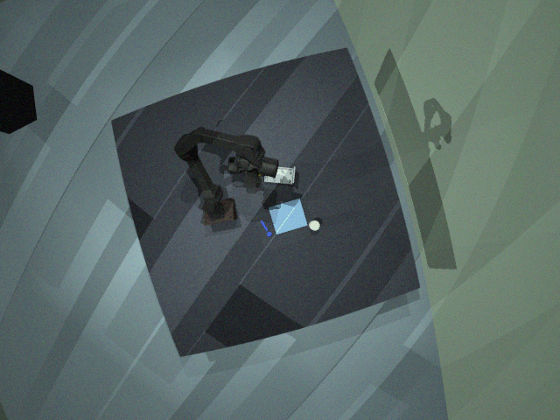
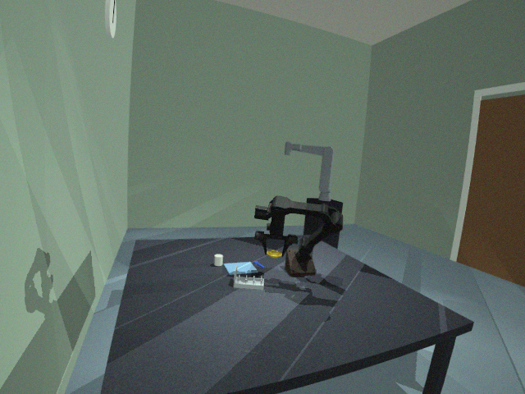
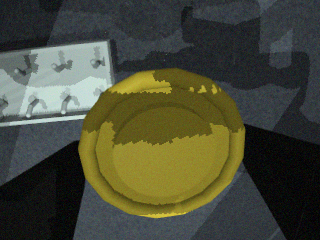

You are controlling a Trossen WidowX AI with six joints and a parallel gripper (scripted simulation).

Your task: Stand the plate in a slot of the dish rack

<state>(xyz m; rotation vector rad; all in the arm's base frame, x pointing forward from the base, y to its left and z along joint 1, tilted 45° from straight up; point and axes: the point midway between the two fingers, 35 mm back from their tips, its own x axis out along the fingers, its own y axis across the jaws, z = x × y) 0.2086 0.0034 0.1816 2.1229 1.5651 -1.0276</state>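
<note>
My gripper (image 2: 274, 253) (image 3: 161, 141) is shut on the yellow plate (image 2: 274, 255) (image 3: 170, 170), one finger on each side of its rim. The plate is held about level, face up, above the table. The white dish rack (image 1: 283, 180) (image 2: 248, 286) (image 3: 52, 82) stands on the table with upright pegs in two rows. In the wrist view the rack is at the upper left, partly cut off by the frame, and the plate overlaps its near corner. In the top view the arm hides most of the plate and fingers, and part of the rack.
A light blue square (image 1: 289, 219) (image 2: 234, 267) lies flat beside the rack. A white cylinder (image 1: 314, 225) (image 2: 218, 259) stands by its far corner. A blue spoon-like thing (image 1: 264, 227) (image 2: 258, 263) lies between the square and the arm's brown base (image 1: 228, 212) (image 2: 300, 264).
</note>
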